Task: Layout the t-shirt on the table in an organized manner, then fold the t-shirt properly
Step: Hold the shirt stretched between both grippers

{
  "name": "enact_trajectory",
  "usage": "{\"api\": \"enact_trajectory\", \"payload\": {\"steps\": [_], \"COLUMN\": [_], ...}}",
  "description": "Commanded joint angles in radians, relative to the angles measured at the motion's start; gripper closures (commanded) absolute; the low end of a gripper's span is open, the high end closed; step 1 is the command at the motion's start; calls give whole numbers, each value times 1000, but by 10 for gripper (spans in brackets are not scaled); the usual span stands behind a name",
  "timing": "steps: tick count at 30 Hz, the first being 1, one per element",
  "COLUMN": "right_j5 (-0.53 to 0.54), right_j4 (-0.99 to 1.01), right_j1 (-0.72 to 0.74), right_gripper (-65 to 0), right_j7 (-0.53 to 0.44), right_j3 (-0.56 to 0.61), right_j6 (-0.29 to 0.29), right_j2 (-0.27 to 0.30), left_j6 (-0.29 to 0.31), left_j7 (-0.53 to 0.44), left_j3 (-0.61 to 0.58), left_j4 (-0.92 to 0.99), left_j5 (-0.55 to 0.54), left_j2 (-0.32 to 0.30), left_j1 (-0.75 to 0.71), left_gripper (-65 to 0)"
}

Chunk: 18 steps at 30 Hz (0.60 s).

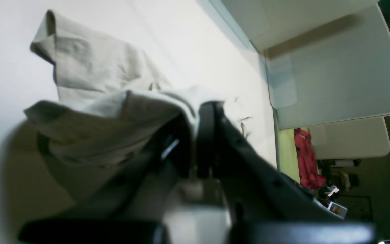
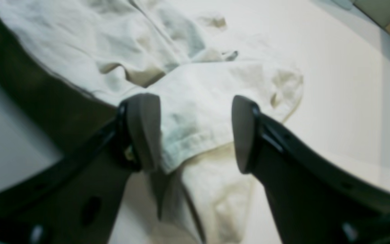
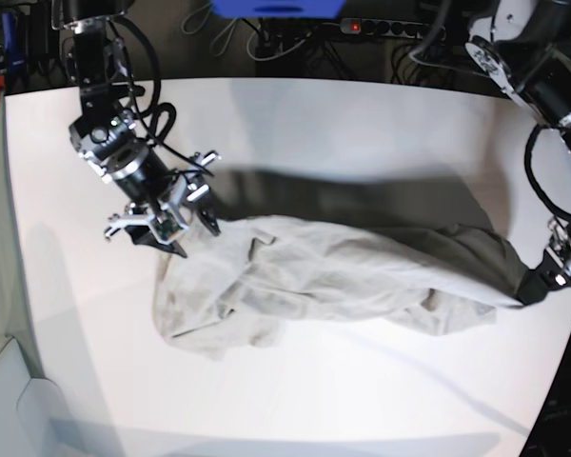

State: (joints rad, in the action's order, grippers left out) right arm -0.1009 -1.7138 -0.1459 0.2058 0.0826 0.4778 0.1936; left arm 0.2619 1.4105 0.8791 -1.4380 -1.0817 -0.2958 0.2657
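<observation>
The light grey-beige t-shirt [image 3: 333, 276] lies crumpled across the middle of the white table [image 3: 314, 124], stretched out toward the right. On the right side of the base view, my left gripper [image 3: 536, 284] is shut on the shirt's right end and holds it slightly raised. In the left wrist view the cloth [image 1: 90, 67] drapes over the shut left gripper [image 1: 196, 135]. At the shirt's upper left corner my right gripper [image 3: 190, 233] stands open. In the right wrist view the right gripper [image 2: 195, 134] hangs just above a hemmed fold of the shirt [image 2: 198, 84], with nothing gripped.
Cables and a power strip [image 3: 381, 27] run behind the table's curved far edge. The table's left edge [image 3: 8, 238] is close to the right arm. In the left wrist view, other white tabletops [image 1: 333, 74] and a red item [image 1: 306, 162] stand beyond the table.
</observation>
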Motion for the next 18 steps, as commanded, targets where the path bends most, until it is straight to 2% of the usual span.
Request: {"api": "enact_trajectory", "payload": {"steps": [1, 10, 18], "right_j5": [8, 7, 7], "right_j4": [-21, -170, -73], "right_j1": [-2, -130, -108], "right_gripper": [-339, -342, -340], "right_j7": [-30, -32, -35], "right_j3": [-4, 3, 4], "right_j6": [-4, -4, -4], "right_j2": [5, 7, -1], "left_j6": [-2, -2, -2], "left_j7": [-14, -14, -14], "left_j3": [1, 1, 1], "left_j4": [-20, -20, -16], "left_j5": [-32, -32, -32], "left_j2": [-18, -18, -18], "left_j1": [19, 19, 19], "left_gripper": [-1, -1, -1]}}
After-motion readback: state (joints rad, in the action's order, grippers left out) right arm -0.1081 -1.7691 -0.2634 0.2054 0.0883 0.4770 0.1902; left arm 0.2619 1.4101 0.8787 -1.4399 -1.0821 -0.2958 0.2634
